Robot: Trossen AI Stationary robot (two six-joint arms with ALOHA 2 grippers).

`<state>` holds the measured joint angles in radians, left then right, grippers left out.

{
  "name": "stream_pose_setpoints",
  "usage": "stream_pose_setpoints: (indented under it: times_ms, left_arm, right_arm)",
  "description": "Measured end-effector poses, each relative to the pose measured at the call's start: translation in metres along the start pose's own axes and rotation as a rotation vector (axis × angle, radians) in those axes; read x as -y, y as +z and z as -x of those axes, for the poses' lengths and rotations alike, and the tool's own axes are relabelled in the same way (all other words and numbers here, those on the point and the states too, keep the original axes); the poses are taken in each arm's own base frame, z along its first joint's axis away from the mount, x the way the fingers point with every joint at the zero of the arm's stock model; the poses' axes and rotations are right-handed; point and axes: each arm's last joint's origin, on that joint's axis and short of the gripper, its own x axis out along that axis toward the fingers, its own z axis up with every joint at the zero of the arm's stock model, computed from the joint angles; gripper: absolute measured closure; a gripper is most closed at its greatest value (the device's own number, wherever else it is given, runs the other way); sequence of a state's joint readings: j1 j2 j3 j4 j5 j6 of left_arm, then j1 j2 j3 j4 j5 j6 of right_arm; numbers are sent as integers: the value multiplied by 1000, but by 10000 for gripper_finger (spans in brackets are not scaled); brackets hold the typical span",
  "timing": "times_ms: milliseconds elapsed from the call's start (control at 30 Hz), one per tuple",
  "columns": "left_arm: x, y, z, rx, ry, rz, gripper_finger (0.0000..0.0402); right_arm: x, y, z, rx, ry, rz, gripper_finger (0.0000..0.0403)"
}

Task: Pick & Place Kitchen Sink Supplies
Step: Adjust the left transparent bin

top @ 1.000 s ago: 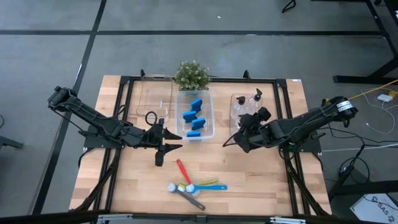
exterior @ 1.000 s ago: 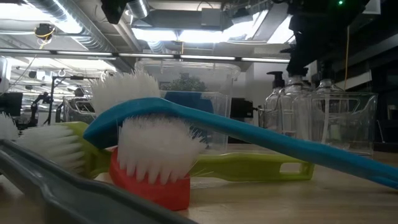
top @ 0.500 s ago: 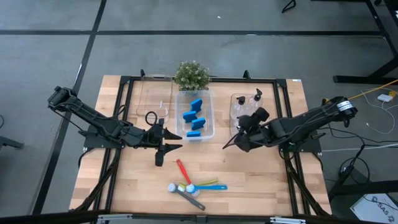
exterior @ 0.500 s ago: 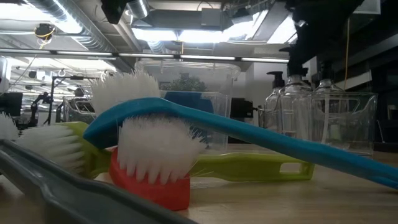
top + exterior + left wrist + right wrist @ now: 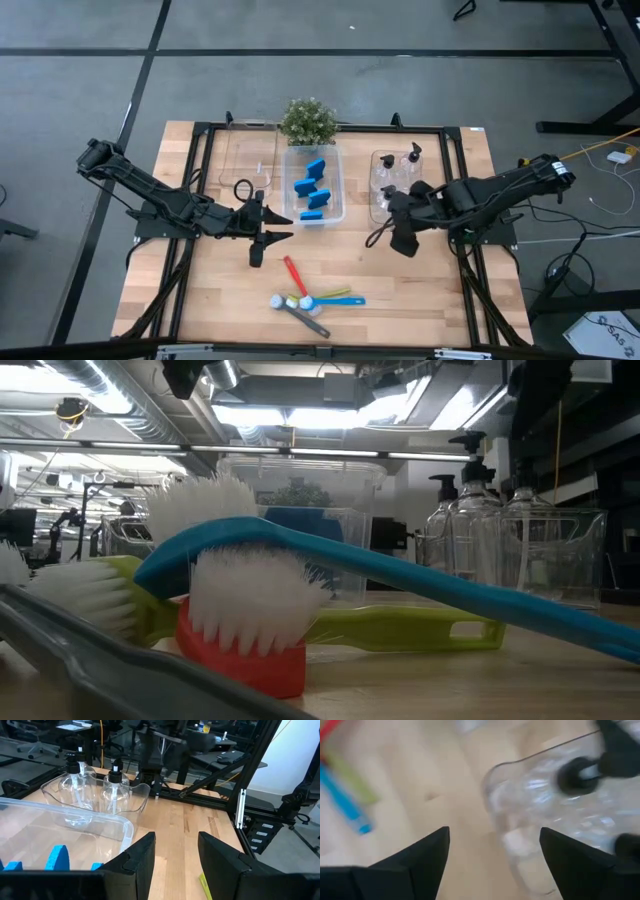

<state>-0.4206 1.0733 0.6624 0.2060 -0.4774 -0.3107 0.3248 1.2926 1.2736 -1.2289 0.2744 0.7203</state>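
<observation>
The brushes (image 5: 310,296) lie in a loose pile near the table's near edge, red (image 5: 294,273), blue (image 5: 335,300), yellow-green (image 5: 333,293) and grey (image 5: 298,314) handles crossing. The sponges (image 5: 314,190) sit in the middle bin (image 5: 338,195), and the bottles (image 5: 398,168) stand in the right bin (image 5: 374,205). In the last second the right gripper (image 5: 403,240) has drawn back from over the right bin toward the near side, and its fingers stand open and empty. That suggests the bottles are finished and only the brushes remain. The left gripper (image 5: 272,226) hangs open beside the empty left bin (image 5: 222,172), unmoved, the likely home for the brushes.
</observation>
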Motion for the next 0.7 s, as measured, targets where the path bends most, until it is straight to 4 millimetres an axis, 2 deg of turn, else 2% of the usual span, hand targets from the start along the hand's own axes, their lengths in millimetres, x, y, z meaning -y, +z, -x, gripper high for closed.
stream_pose_setpoints:
  times_ms: [200,300,400,500,600,700]
  left_arm:
    - [0,0,0,0,0,0,258]
    - [0,0,0,0,0,-1,258]
    - [0,0,0,0,0,0,258]
    - [1,-1,0,-5,-3,-4,258]
    - [1,-1,0,-7,-2,-5,258]
    - [-1,-1,0,-6,5,-4,258]
  right_arm:
    - [-5,2,6,2,69,-128,95]
    - [-11,1,-1,95,41,-176,95]
    - [-20,-12,-16,89,50,77,95]
    - [-28,-22,-26,212,143,142,95]
    - [-32,-28,-29,370,361,233,95]
    - [-27,-40,-30,502,578,334,95]
